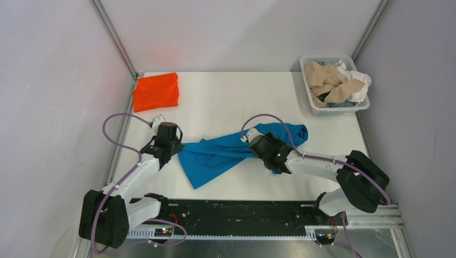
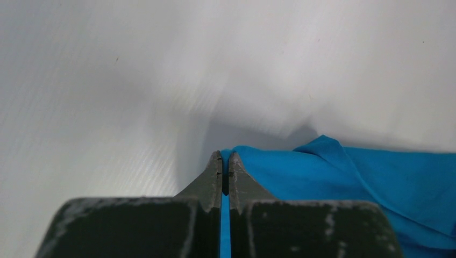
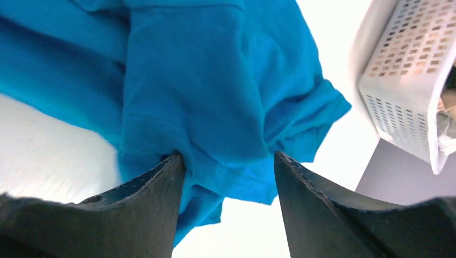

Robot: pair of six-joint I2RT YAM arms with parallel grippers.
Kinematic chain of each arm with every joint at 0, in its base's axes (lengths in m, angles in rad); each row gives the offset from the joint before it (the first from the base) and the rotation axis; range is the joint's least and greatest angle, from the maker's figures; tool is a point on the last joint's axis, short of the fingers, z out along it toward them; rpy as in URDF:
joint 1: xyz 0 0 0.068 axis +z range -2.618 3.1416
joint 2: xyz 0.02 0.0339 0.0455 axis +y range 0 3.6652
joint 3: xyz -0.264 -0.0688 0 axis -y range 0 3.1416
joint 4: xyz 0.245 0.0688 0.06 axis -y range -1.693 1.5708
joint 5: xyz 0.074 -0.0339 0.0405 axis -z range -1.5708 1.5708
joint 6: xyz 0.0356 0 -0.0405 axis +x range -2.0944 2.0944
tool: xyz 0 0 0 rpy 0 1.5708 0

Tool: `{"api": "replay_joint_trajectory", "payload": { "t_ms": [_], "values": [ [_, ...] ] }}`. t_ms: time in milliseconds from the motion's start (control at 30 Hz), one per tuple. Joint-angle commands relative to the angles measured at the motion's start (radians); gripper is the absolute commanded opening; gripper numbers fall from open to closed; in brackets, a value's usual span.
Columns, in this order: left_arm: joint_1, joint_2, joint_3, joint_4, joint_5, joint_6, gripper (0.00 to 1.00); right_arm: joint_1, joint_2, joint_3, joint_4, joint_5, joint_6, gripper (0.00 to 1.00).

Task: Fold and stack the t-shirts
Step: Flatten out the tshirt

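Blue cloth runs as a rumpled band across the middle of the surface (image 1: pixel 226 97) in the top view. The blue t-shirt (image 1: pixel 236 151) lies between your two arms, neither spread flat nor folded yet. Your left gripper (image 1: pixel 173 151) sits at its left end and your right gripper (image 1: pixel 257 144) over its right half, a placing that looks meant to draw the shirt out straight between them. The orange t-shirt (image 1: pixel 156 91) rests folded at the far left corner, well apart, probably as the base of the stack. The beige t-shirt (image 1: pixel 327 81) and the white t-shirt (image 1: pixel 360 80) are heaped in the basket (image 1: pixel 308 59) at the far right. From the left wrist, you see the left gripper (image 2: pixel 226 161) pinched closed on a thin edge of the blue t-shirt (image 2: pixel 376 183). A sliver of blue shows between the jaws and the rest trails off to the right on the surface, so this hold seems to anchor that end. From the right wrist, the right gripper (image 3: pixel 230 161) stands wide apart and grips nothing. Bunched folds of the blue t-shirt (image 3: pixel 215 80) fill the gap and brush one finger, so you appear poised to close on that cloth. The basket (image 3: pixel 408 80) sits just beyond, at the right edge of this view.
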Motion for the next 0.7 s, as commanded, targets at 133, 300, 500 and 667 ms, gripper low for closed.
{"api": "replay_joint_trajectory", "payload": {
  "t_ms": [133,300,500,667],
  "values": [
    [0.007,-0.019,0.038,0.009,-0.03,0.026,0.0,-0.077,-0.105,0.031,0.088,0.017,0.049,0.66],
    [0.007,-0.01,0.041,0.009,-0.029,0.028,0.0,-0.109,-0.151,0.031,0.085,-0.081,0.111,0.66],
    [0.007,0.004,0.042,0.008,-0.029,0.028,0.0,-0.116,-0.091,0.029,0.03,-0.182,0.142,0.64],
    [0.007,0.014,0.046,0.009,-0.024,0.029,0.0,-0.03,-0.06,0.028,0.001,-0.171,0.124,0.6]
  ]
}}
